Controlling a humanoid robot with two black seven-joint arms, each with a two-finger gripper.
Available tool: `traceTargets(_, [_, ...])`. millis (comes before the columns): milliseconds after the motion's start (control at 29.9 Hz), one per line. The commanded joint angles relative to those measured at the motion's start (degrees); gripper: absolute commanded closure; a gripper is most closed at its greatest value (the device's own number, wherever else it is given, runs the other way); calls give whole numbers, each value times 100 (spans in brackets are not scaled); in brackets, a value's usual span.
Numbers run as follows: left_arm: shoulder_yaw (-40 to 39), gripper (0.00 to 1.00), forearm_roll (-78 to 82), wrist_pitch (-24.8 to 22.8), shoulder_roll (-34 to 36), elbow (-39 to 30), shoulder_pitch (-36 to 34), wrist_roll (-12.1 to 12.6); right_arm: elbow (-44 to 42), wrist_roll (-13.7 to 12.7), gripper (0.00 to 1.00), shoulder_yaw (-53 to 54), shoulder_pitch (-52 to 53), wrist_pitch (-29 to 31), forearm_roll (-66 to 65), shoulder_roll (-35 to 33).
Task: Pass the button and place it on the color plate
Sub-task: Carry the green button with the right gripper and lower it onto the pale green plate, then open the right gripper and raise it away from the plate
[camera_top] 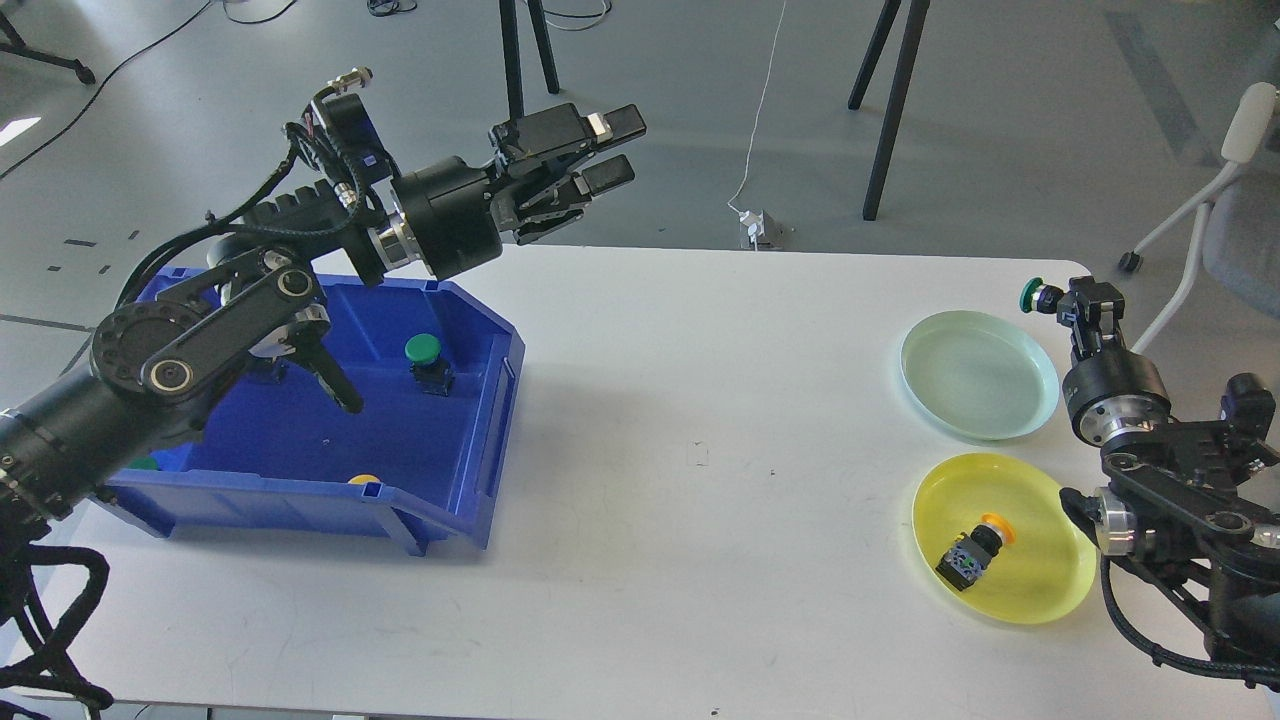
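Note:
My right gripper (1062, 302) is shut on a green-capped button (1033, 295) and holds it at the far right, just beyond the far right rim of the pale green plate (978, 375). The yellow plate (1040, 580) in front of it holds a yellow-capped button (973, 550). My left gripper (610, 150) is open and empty, raised above the table's far edge, right of the blue bin (470, 440). The bin holds another green-capped button (426, 360); a yellow cap (363, 479) shows at its front wall.
The white table (700, 450) carries the bin at the left and both plates at the right. Tripod legs (890, 100), cables and a chair (1230, 220) stand on the floor behind the table.

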Motion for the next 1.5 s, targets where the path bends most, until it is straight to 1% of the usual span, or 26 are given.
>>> traceTargets(0, [0,26,1,0,1,0,2,0,-470,-49,91,-405,108,1,9,207])
traceTargets(67, [0,26,-8,0,1,0,2,0,-759,-49,80,-485,126,1,9,356])
traceTargets(167, [0,26,-8,0,1,0,11,0,-1313,-49,70,-511,161,1,9,637])
traceTargets(234, [0,26,1,0,-8,0,2,0,-1612,-40,66,-511,170,1,27,769])
traceTargets(334, [0,26,-8,0,-8,0,2,0,-1701,-31,57,-520,170,1,27,831])
traceTargets(367, [0,26,-8,0,1,0,2,0,-1701,-31,53,-520,170,1,27,831])
traceTargets(401, [0,26,-8,0,1,0,2,0,-1701,-22,45,-520,170,1,27,831])
traceTargets(434, [0,26,-8,0,-8,0,2,0,-1693,-14,39,-520,170,1,27,831])
traceTargets(501, [0,26,-8,0,-8,0,2,0,-1684,-14,31,-520,170,1,27,840])
traceTargets(568, [0,26,-8,0,-8,-8,2,0,-1666,-13,15,-511,178,1,35,840])
traceTargets(601, [0,26,-8,0,-8,0,2,0,-1657,-5,11,-511,179,1,35,840])
traceTargets(635, [-9,26,-8,0,-8,-8,11,0,-1649,-5,8,-511,179,1,35,840])
traceTargets(802, [-18,26,-25,0,-8,0,11,0,-1456,13,6,-485,222,1,53,831])
traceTargets(935, [-9,24,-227,0,-8,18,11,0,-509,4,6,-336,258,1,62,569])
traceTargets(1069, [-9,20,-656,0,-17,351,11,0,931,-66,5,357,231,1,97,-266])
traceTargets(1102, [-9,20,-762,0,-34,465,11,0,1257,-84,4,542,205,93,106,-398])
traceTargets(1203, [-27,18,-1087,0,-43,930,-59,0,2128,-172,4,1140,152,645,184,-846])
traceTargets(1269, [-97,18,-1412,0,1,1273,-77,0,2525,-163,4,1395,135,1120,674,-1066])
traceTargets(1370, [-123,16,-1843,0,150,1731,-77,0,2982,-119,4,1545,135,2278,1746,-1374])
traceTargets(1470, [-132,11,-2300,0,247,2117,-77,0,3054,-110,3,1616,135,3868,2503,-1480])
